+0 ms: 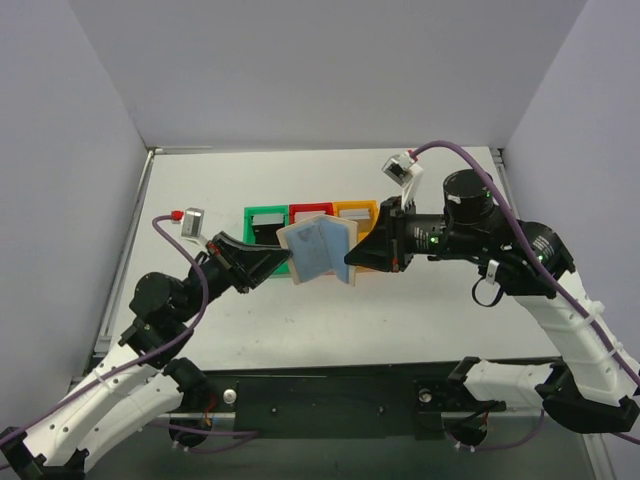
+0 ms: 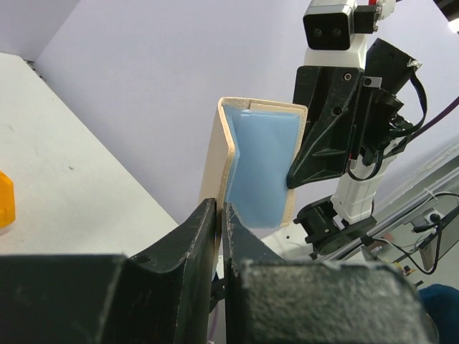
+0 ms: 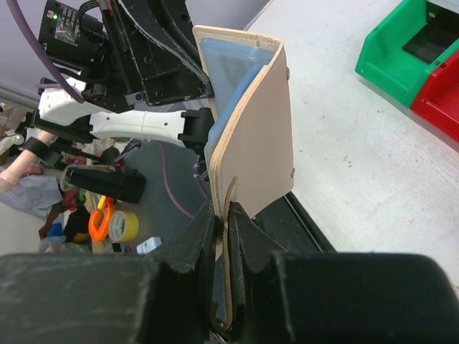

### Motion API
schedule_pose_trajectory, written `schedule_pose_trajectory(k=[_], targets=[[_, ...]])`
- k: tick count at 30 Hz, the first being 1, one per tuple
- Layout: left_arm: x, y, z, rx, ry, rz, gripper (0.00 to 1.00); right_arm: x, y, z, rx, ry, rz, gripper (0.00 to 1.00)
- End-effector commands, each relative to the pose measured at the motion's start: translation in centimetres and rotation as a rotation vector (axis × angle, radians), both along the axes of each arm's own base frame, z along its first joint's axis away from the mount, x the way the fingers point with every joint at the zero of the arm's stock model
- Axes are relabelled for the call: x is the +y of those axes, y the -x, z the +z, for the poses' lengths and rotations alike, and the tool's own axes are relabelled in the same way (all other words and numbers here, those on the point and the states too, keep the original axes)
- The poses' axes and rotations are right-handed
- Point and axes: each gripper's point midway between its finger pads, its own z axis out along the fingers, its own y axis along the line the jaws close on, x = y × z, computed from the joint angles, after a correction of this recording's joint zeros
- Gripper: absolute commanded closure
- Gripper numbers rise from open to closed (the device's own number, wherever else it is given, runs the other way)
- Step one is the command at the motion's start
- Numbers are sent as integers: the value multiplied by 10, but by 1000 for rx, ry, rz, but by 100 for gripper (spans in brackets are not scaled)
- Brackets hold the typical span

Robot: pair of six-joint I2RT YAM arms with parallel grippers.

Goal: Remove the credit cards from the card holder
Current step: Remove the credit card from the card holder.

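White table (image 1: pixel 430 320) and pale lilac walls (image 1: pixel 300 70) frame the work. At frame centre, above the table, the card holder (image 1: pixel 318 250) hangs open, left end effector (image 1: pixel 287 262) pinching one tan flap, right end effector (image 1: pixel 356 257) pinching the other. No card looks drawn out yet; the whole extraction is left.

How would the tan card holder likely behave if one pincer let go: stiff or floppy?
Probably fairly stiff: the card holder keeps its panels flat above the left pincer and right pincer, without drooping. It likely hinges at its fold, so a freed side could swing. It seems light, since thin edge pinches hold it aloft.
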Motion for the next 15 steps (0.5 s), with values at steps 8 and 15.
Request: schedule_pose_trajectory(k=[8,15], targets=[[2,3,19,-56,10,2,83,7,5,16,-33,-67,43,100],[-8,1,18,-55,-4,-35,83,8,8,19,-36,-79,56,100]])
